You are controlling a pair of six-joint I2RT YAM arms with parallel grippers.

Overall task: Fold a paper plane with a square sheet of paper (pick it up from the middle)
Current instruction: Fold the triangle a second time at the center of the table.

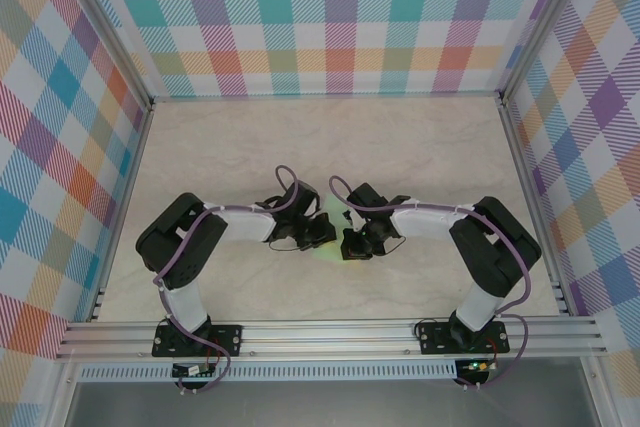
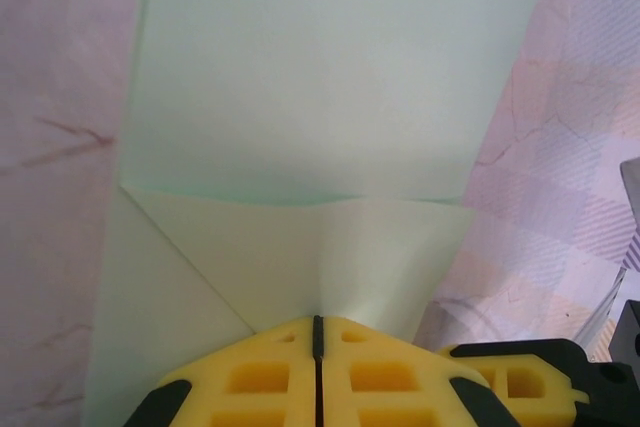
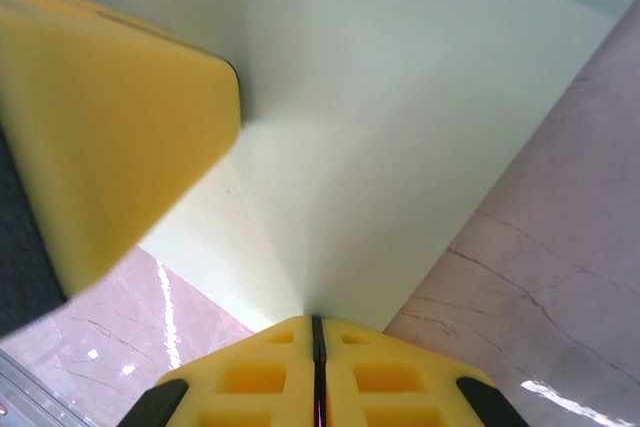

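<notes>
Left wrist, right wrist: left tool [image 2: 316, 332] and right tool [image 3: 316, 325] each apparently pinch the folded paper [image 2: 330, 97].

I sat in a lab test cell: plaid walls [image 1: 340, 17] boxed a marble-look table [image 1: 230, 147] edged with aluminium rails [image 1: 330, 335].

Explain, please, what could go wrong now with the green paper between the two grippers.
1. The left gripper and right gripper each pinch the thin paper sheet at one small spot; pulling apart could tear it or let it slip.
2. The two grippers are very close together, so a small move might bump them and crumple the fold.
</notes>
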